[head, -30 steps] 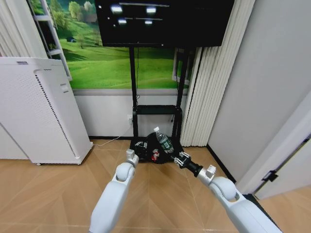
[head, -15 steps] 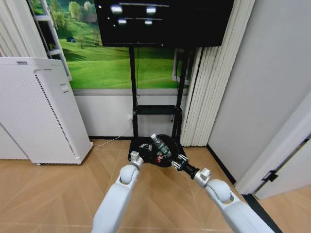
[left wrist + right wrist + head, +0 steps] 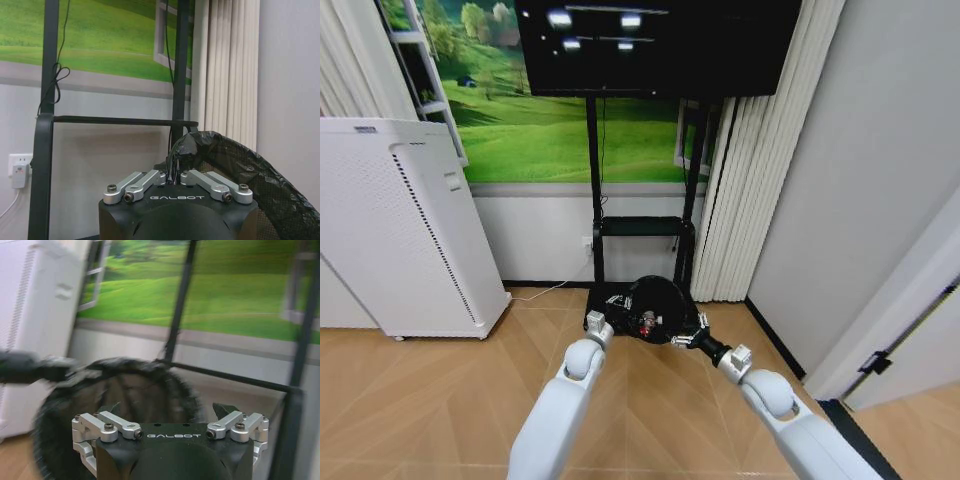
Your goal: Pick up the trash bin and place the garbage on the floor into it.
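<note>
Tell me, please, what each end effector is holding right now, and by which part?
The left end effector grips the trash bin by its lined rim; the right end effector is open, holding nothing.

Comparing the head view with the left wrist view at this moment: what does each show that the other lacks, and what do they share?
Head view alone: both arms reaching to the trash bin, the right claw at its rim, red-and-white garbage inside, the white perforated appliance, the black screen and the wood floor.
Left wrist view alone: the left claw closed on the bin's liner edge, and a wall socket.
Both: the bin, the black stand, the green landscape picture and the pleated curtain.
</note>
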